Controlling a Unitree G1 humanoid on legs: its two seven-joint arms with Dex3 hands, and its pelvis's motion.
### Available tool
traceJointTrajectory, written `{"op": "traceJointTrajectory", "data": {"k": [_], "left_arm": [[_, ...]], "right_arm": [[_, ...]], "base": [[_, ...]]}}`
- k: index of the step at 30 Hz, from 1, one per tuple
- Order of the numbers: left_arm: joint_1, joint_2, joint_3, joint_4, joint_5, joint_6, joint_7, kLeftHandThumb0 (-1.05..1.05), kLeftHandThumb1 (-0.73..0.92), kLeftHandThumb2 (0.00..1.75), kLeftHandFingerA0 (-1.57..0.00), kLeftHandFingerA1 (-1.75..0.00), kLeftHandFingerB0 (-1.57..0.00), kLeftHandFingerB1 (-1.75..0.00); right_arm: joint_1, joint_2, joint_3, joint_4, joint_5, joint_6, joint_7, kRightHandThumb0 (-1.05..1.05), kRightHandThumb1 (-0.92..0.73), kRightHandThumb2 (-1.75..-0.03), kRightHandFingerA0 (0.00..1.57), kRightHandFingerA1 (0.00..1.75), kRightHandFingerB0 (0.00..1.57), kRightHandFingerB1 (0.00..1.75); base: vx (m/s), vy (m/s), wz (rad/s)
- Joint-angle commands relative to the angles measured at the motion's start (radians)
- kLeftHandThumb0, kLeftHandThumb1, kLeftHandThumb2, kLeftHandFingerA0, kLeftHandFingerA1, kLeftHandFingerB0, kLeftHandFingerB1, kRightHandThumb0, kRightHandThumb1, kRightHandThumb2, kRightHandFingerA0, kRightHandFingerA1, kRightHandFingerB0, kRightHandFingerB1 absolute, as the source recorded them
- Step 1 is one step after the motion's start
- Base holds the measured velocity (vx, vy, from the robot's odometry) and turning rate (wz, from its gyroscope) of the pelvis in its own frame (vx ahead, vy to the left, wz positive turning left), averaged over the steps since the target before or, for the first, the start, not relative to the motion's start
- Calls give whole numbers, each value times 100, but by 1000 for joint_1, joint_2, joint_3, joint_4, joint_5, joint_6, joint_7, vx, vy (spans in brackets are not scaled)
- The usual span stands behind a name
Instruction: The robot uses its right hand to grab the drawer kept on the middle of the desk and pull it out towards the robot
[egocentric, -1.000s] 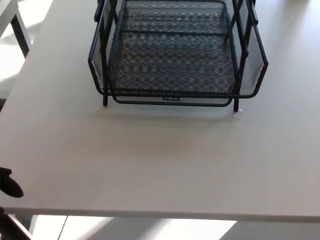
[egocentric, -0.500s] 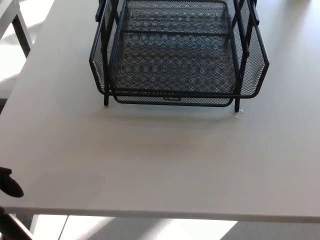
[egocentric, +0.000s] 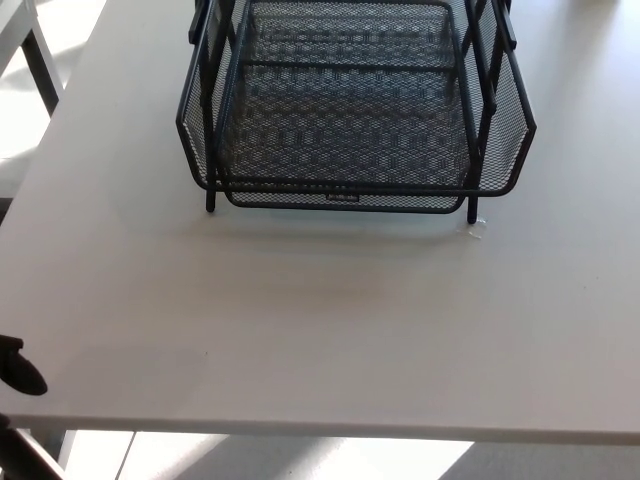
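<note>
A black wire-mesh drawer unit stands on the white desk, at the middle of its far half. Its lower drawer's front rim faces me, nearly flush with the frame's two front legs. The mesh trays look empty. A small black part of my left hand shows at the picture's left edge, by the desk's near corner and far from the drawer. My right hand does not show anywhere.
A small clear scrap lies on the desk by the frame's front right leg. The desk's near edge runs across the bottom of the view. Another table's leg stands at the upper left.
</note>
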Motion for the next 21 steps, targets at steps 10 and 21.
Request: {"op": "traceJointTrajectory", "data": {"k": [10,21], "left_arm": [[12,-17,10,6,8,-16,21,-27,56,57,-80,-89,-83,-60],[20,-26,18,2,0,-11,13,-27,55,57,-81,-86,-83,-58]], "right_arm": [[-69,-104,150,144,104,-5,267,-56,-44,-82,53,65,43,51],[-62,-120,239,127,141,-17,253,-56,-45,-82,55,66,42,51]], "base": [[0,0,0],[0,0,0]]}}
